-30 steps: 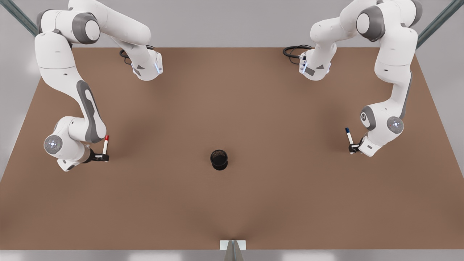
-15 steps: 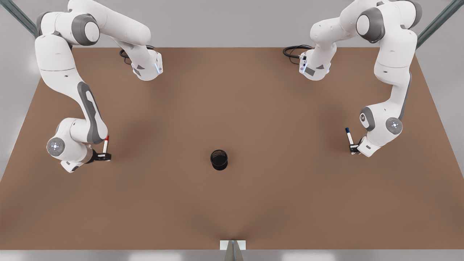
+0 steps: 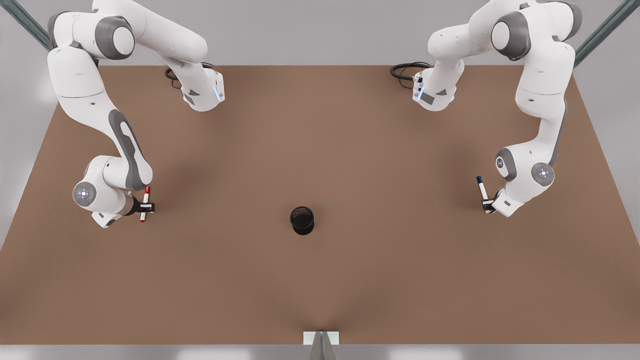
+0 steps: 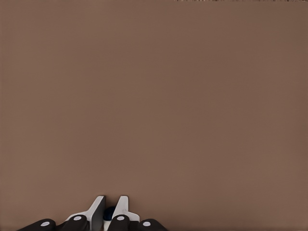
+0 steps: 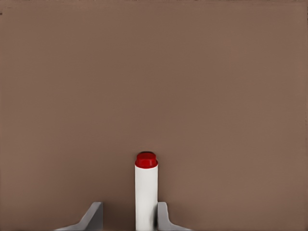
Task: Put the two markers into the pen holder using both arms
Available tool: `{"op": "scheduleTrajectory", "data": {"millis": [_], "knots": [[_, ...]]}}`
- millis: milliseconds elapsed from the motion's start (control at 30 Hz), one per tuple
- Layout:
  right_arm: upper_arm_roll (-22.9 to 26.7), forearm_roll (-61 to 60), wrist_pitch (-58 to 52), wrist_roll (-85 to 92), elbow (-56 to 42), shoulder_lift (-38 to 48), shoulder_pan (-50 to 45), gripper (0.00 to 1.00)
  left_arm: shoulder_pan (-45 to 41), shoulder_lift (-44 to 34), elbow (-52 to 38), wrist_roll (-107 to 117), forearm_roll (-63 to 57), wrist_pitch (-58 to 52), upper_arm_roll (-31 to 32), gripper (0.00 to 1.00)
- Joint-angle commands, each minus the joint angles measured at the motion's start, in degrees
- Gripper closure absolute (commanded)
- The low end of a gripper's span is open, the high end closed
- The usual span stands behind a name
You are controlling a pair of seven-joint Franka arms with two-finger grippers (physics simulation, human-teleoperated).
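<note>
Since the last frame my right tool (image 3: 145, 206) has moved over the red marker (image 3: 145, 202); left tool (image 3: 486, 204) pinches the blue marker (image 3: 482, 189). Next: grip the red one, then carry both inward (holder (image 3: 302, 220) sits between them).

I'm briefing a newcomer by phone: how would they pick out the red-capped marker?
Start from the brown table and go to the arm on the front view's left. The red-capped marker is a thin white pen between the right tool's open fingers; the other marker has a dark blue cap.
</note>
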State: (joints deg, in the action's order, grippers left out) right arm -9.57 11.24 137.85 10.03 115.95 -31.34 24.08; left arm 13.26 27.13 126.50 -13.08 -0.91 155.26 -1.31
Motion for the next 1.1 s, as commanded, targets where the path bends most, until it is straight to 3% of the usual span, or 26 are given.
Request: {"op": "scheduleTrajectory", "data": {"millis": [0, 200, 267, 400, 500, 600, 700, 867, 967, 1067], "knots": [[-0.01, -0.07, 0.76, 0.69, -0.02, 0.05, 0.0, 0.54, -0.07, -0.06, -0.11, 0.95, 0.29, -0.22, 0.08, 0.77], [-0.01, -0.07, 0.84, 0.69, -0.02, -0.04, 0.0, 0.64, -2.18, -2.34, -2.66, 6.4, 0.29, -6.19, 0.08, 0.79], [-0.01, -0.07, 0.76, 0.69, -0.02, -0.04, 0.0, 0.79, -2.54, -3.05, -4.33, 7.36, 0.29, -9.36, 0.08, 0.79], [-1.76, -0.07, -0.56, 0.78, -0.72, 3.65, -0.09, 0.79, -4.73, -3.93, -7.58, 11.66, 0.29, -15.33, 0.08, 0.79], [-5.8, -0.16, -7.86, 0.87, -5.99, 9.45, -0.09, 0.79, -7.72, -5.07, -10.31, 15.98, 0.2, -20.87, 0.08, 0.79], [-11.07, -3.59, -21.29, 0.52, -18.37, 9.81, -0.26, 0.79, -8.77, -6.3, -12.68, 17.38, 0.2, -25.61, 0.08, 0.79], [-16.09, -3.68, -27.11, -1.94, -25.5, 9.81, -0.18, 0.79, -12.11, -8.41, -16.19, 22.82, 0.12, -32.82, 0.08, 0.79], [-20.4, -4.73, -20.87, -3.79, -26.47, 9.9, -0.53, 0.79, -24.24, -8.67, -28.41, 41.45, 0.2, -47.59, 0.17, 0.79], [-20.92, -7.11, -16.56, -3.7, -26.12, 9.37, -0.97, 0.79, -36.28, -8.15, -36.32, 60.17, 6.44, -50.05, 0.52, 0.79], [-23.12, -7.11, -14.28, -3.7, -26.12, 8.66, -0.97, 0.79, -40.94, -1.82, -47.21, 70.64, 7.76, -49.61, 0.52, 0.79]]}}
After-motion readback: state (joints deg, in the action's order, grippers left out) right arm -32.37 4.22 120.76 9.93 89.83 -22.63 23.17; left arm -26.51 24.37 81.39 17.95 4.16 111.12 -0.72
